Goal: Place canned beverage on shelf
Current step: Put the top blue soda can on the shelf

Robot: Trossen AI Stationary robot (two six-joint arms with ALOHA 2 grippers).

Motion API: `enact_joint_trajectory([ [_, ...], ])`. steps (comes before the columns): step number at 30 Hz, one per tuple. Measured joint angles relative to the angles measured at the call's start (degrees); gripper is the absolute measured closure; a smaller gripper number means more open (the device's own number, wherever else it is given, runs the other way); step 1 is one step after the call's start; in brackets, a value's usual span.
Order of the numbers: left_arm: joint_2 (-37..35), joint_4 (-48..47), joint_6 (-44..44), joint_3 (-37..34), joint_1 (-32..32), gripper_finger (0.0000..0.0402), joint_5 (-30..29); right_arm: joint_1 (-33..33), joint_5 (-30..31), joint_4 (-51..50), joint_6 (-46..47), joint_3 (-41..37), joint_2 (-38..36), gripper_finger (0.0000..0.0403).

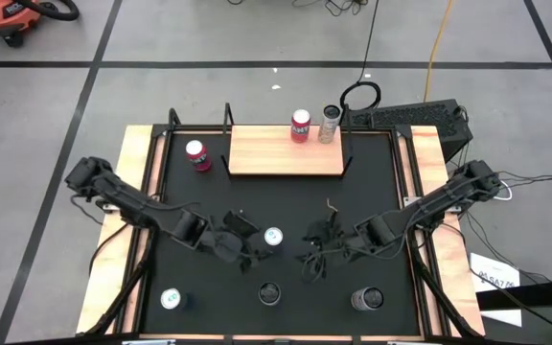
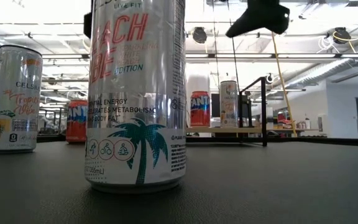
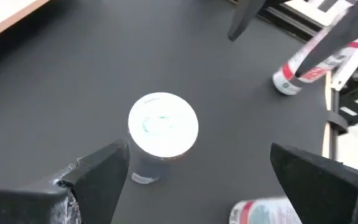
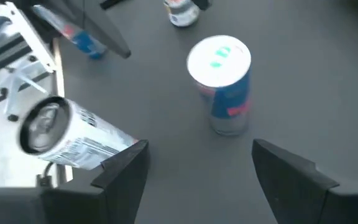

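I've got the black bench under me, with the shelf well out ahead of both arms, a red can and a slim silver can along its far edge. My left end effector is spread wide, white-topped can just beside its fingertips. My right end effector is released, holding nothing

I am looking into a big lab or workshop. It has a grey taped floor, an orange shop vacuum, and bright ceiling lights.
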Motion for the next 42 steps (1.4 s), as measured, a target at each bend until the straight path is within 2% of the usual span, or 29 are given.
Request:
enact_joint_trajectory([
  [6, 2.43, 0.95, 0.13, -0.02, 2.74, 0.0016, 0.18, 1.03, 7.33, -4.3, 3.05, 0.0, 0.0, 0.0128],
  [15, 4.64, 3.03, 1.84, -0.05, 5.78, 0.0016, 1.9, 1.08, 11.79, -4.21, 3.12, 0.02, 0.0, 0.0128],
  [35, 9.31, 5.82, 3.41, -0.04, 6.29, 0.0017, 4.07, 1.01, 13.24, -5.8, 4.59, 0.02, -0.57, 0.0128],
  [38, 9.29, 5.73, 3.5, -0.04, 6.5, 0.0032, 3.94, 1.01, 13.24, -5.78, 5.79, 0.02, -0.57, 0.0128],
  [42, 9.29, 4.76, 3.54, -0.04, 7.15, 0.0075, 3.85, 1.04, 13.24, -5.56, 6.52, 0.02, -0.57, 0.0128],
])
